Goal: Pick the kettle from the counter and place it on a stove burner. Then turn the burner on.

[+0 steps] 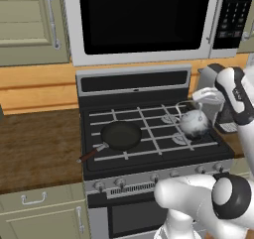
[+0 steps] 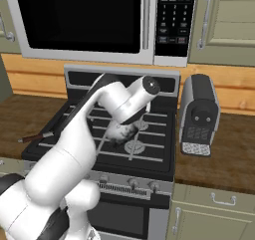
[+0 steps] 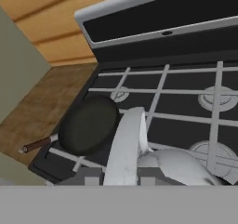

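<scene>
Kettle (image 1: 194, 122) is hanging by its wire handle from your tool (image 3: 122, 174), which is pinching it tight; a black frying pan (image 1: 120, 135) is sitting to the tool's left.

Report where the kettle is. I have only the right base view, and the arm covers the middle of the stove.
Observer: In the left base view the kettle is over the grates on the right side of the stove, next to the two right-hand burner caps.
Operator: Report the grip.
Observer: In the hand view the gripper is closed on the kettle's arched handle, with the silver body just beyond it.
Operator: Name whatever else is on the grates.
Observer: A black frying pan sits on the front left burner, well apart from the kettle.
</scene>
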